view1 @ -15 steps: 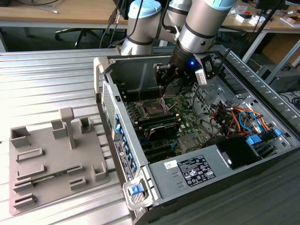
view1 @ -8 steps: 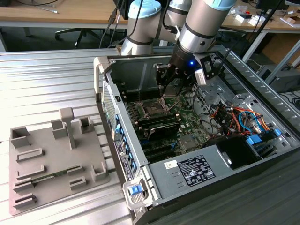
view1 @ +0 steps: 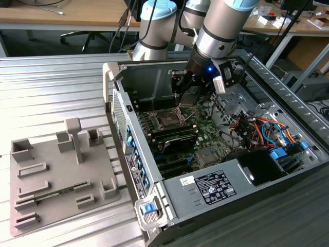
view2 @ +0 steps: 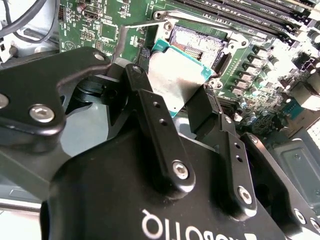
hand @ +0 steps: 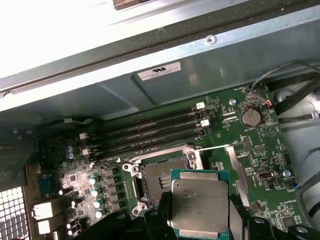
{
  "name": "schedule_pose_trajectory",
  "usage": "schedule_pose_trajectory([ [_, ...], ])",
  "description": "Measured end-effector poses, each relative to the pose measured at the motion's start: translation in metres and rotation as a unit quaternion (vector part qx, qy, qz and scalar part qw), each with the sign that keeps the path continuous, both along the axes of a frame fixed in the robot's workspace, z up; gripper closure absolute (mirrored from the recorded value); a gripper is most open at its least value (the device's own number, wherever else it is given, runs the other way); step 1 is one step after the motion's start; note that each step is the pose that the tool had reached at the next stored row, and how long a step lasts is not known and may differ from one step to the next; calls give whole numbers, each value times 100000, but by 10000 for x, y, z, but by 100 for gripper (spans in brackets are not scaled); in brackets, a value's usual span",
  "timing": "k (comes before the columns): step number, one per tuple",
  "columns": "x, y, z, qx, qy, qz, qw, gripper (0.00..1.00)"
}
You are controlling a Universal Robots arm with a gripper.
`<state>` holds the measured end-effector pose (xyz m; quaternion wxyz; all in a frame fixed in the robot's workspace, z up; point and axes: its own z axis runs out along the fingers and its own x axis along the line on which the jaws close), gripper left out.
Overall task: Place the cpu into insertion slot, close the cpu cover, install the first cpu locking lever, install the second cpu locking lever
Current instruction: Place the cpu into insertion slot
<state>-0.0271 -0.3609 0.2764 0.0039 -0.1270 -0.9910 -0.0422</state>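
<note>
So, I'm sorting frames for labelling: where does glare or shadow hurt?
First wrist view: white glare beyond the case wall; chip evenly lit. Second wrist view: the chip's metal top looks bright against the dark gripper. Exterior view: even light.

Robotics laboratory arranged for computer-assembly trials. An industrial robot arm (view1: 221, 31) works over a ribbed metal bench (view1: 51, 87). Its gripper (view1: 186, 98) is closed on the cpu (hand: 200, 205) inside an opened desktop computer case (view1: 149, 77), where the motherboard (hand: 260, 150) and bundled cables (view1: 257, 126) lie exposed. Beside the case, at the exterior view's left, lies a grey fixture plate (view1: 51, 154) with raised part holders. Behind the bench run wooden-topped desks (view1: 77, 18) carrying loose leads and small equipment, and the wheeled base of an office chair (view1: 77, 37) shows beneath one of them.
</note>
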Motion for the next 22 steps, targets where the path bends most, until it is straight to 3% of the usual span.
schedule_pose_trajectory([
  [8,0,0,0,-81,-2,-1754,99985,46],
  [22,0,0,0,-261,-4,-4921,99878,46],
])
